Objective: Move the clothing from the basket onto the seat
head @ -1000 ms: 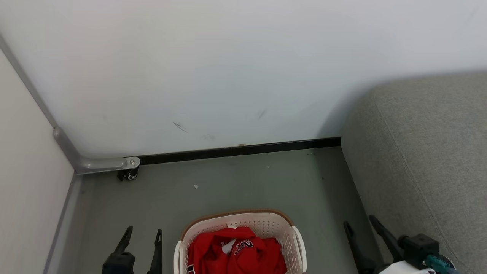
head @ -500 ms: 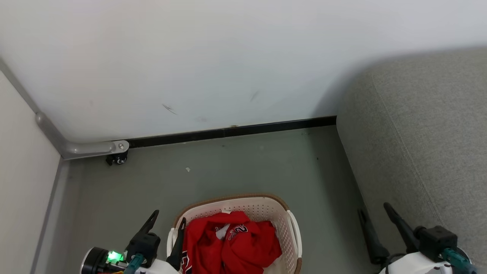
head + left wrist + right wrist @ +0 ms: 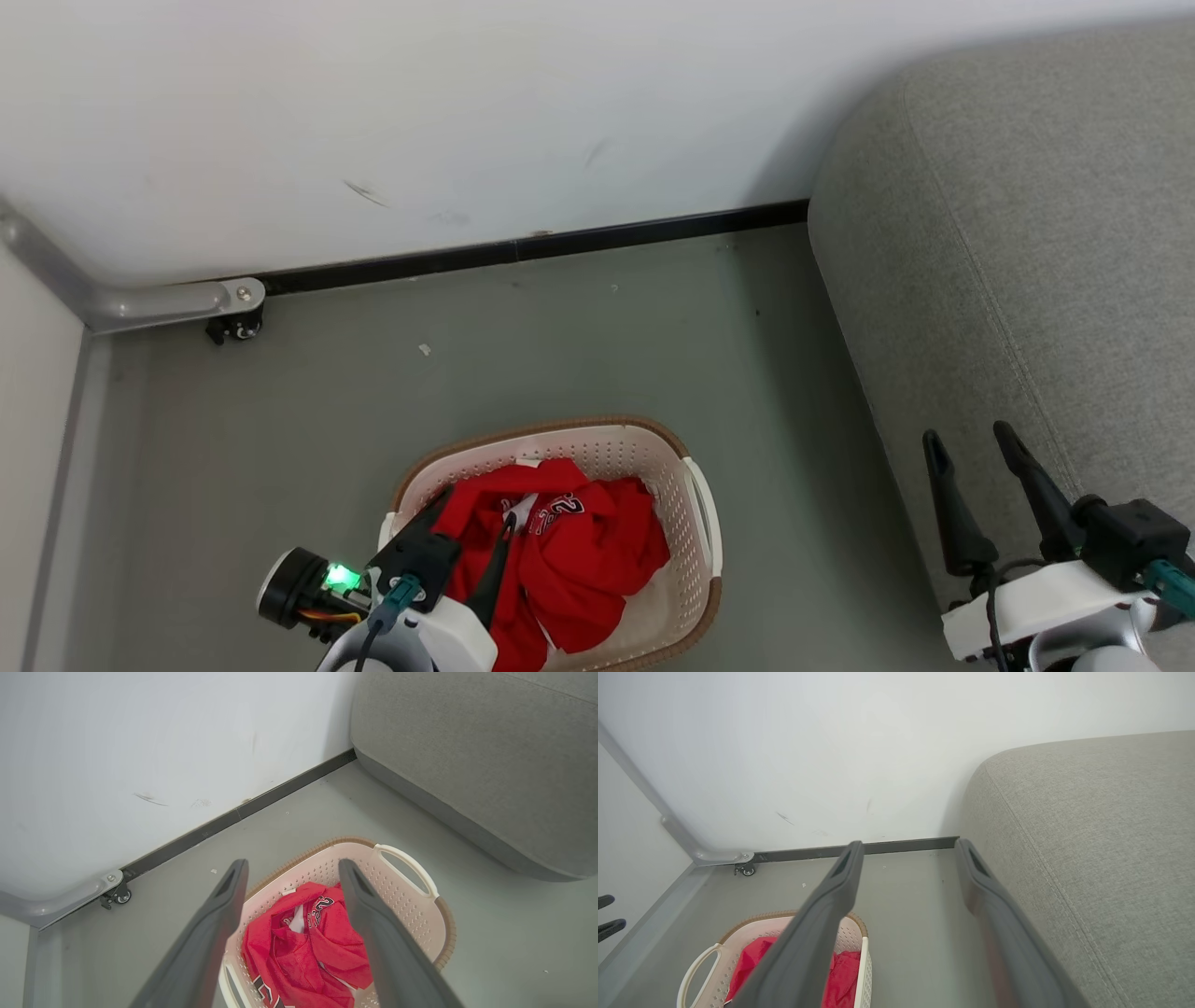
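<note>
My whole head picture has slid since a second ago because my head camera moved. More of the cream-white plastic basket with holes in its sides and a brown rim (image 3: 611, 453) shows now. It stands on the grey floor (image 3: 560, 345), well away from the black strip (image 3: 560, 245) at the foot of the white wall (image 3: 467, 112).

My left gripper (image 3: 478, 509) has moved. A second ago it was beside the basket, over the bare floor on its left. Now it is over the basket's left edge. Its two dark fingers (image 3: 369, 914) point in above the red soft clothing with white trim and a black-and-white number (image 3: 579, 551). The fingers are spread wide and hold nothing. I cannot tell if one tip touches the cloth.

The clothing is all in the basket, as it was before. It lies in a heap toward the left side, and a bit of the basket's pale floor shows at the right.

My right gripper (image 3: 966, 432) is as wide open as before and holds nothing. It hangs over the edge of the big grey woven seat cushion with round corners (image 3: 1027, 233), a little way from where it was a second ago. The seat has no clothing on it.
</note>
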`<state>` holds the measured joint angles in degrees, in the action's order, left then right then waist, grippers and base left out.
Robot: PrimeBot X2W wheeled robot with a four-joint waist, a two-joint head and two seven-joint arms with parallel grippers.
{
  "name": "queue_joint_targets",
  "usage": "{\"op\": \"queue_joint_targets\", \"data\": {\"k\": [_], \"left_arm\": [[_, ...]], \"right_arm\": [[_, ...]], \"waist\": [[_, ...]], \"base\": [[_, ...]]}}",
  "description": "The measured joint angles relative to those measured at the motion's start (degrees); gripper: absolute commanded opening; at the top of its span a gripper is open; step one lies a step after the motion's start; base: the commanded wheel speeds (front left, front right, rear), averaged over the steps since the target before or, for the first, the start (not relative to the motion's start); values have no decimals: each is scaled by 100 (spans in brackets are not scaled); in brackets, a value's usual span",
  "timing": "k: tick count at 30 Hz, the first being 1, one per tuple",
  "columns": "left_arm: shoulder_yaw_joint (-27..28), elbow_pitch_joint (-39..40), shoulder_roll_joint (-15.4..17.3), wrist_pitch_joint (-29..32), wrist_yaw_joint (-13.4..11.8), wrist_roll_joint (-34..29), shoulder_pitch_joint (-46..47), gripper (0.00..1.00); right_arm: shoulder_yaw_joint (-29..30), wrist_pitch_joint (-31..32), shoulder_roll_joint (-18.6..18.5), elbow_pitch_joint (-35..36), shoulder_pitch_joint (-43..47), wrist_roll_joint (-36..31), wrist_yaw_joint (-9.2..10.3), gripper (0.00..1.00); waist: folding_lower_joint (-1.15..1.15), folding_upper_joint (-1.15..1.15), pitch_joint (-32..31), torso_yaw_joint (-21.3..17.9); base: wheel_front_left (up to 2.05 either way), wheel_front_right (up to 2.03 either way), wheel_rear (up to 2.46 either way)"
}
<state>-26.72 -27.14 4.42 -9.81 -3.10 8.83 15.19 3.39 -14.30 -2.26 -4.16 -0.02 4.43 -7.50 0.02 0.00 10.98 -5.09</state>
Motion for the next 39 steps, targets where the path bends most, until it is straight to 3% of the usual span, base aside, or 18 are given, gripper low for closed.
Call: {"op": "queue_joint_targets", "data": {"k": [28,39], "left_arm": [[-592,-1007,-109,116,327,-550,1473,100],[-627,-1468,81,159,325,-745,1873,100]], "right_arm": [[-60,-8,-1,639,-1323,336,0,100],[-254,-8,-2,708,-1696,599,0,100]], "waist": [[0,0,1844,-732],[0,0,2491,-1088]], "base": [[0,0,0],[0,0,0]]}}
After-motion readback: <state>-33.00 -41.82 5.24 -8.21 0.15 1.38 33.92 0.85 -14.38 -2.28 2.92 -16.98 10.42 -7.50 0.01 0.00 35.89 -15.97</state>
